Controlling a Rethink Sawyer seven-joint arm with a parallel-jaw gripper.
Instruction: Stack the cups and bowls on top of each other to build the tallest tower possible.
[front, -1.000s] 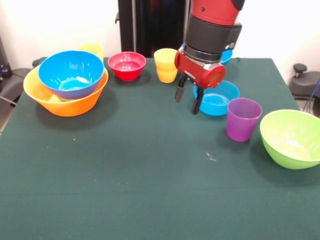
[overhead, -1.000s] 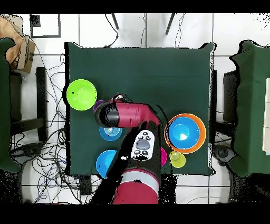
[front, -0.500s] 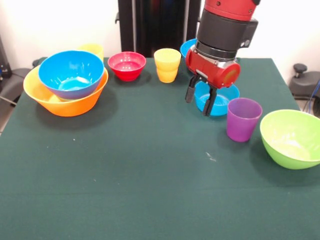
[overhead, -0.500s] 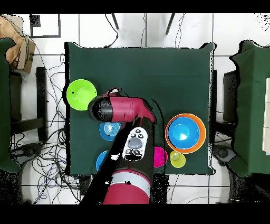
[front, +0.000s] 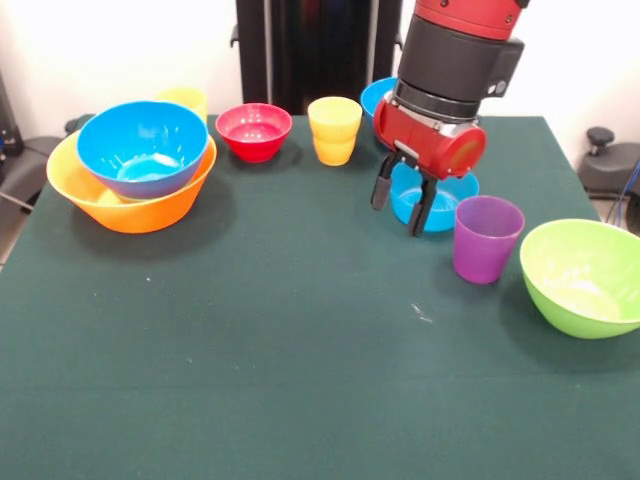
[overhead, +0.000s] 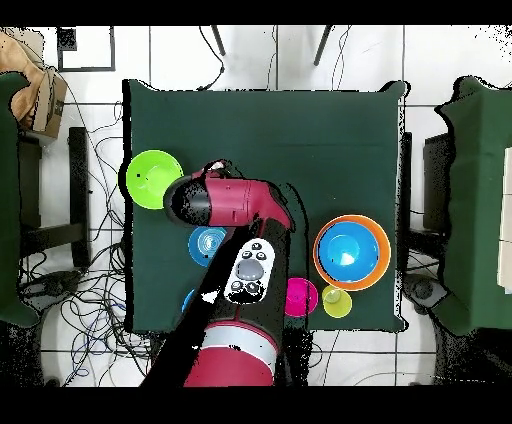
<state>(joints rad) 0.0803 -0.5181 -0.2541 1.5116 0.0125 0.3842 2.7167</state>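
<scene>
Compared with half a second earlier, the red and black arm has barely shifted; its claw still hangs with both fingers spread apart, grasping nothing, over the near left rim of the shallow blue bowl. Nearest the viewer, at four o'clock on the dark green surface, sits the lime green bowl, empty. Just left of it stands the purple cup, upright, close beside the shallow blue bowl at two o'clock. At ten o'clock a large blue bowl rests nested inside the huge orange-yellow bowl. Farther back, near twelve o'clock, stand the small red bowl and a yellow cup, apart from each other. A second yellow cup peeks out behind the nested pair. Another blue bowl shows at the far edge, mostly hidden by the arm.
</scene>
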